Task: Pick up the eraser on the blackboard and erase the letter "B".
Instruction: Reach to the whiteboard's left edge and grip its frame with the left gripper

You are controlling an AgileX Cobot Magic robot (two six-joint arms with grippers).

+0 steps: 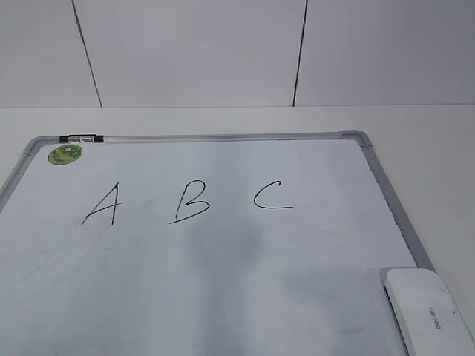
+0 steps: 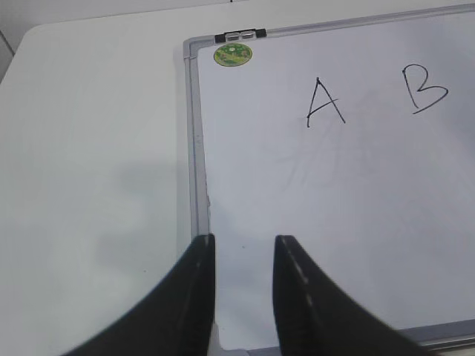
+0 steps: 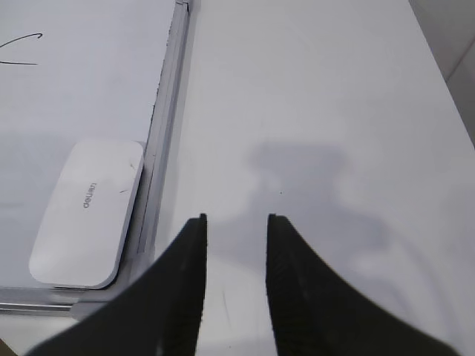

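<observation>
The blackboard [image 1: 223, 297] is a white board with a grey frame lying flat on the table. The letter "B" [image 1: 190, 201] stands in black between an "A" [image 1: 102, 205] and a "C" [image 1: 272, 196]. The white eraser [image 1: 428, 311] lies on the board's near right corner, against the frame. In the right wrist view the eraser [image 3: 87, 213] lies left of my right gripper [image 3: 236, 219], which is open and empty above bare table. My left gripper [image 2: 245, 239] is open and empty above the board's near left edge; the "B" [image 2: 426, 89] lies far right of it. Neither gripper shows in the exterior view.
A round green sticker [image 1: 65, 153] and a black-and-silver clip [image 1: 83, 139] sit at the board's far left corner. White table [image 1: 438, 141] surrounds the board, with a white panelled wall behind. The table's right edge shows in the right wrist view [image 3: 445, 81].
</observation>
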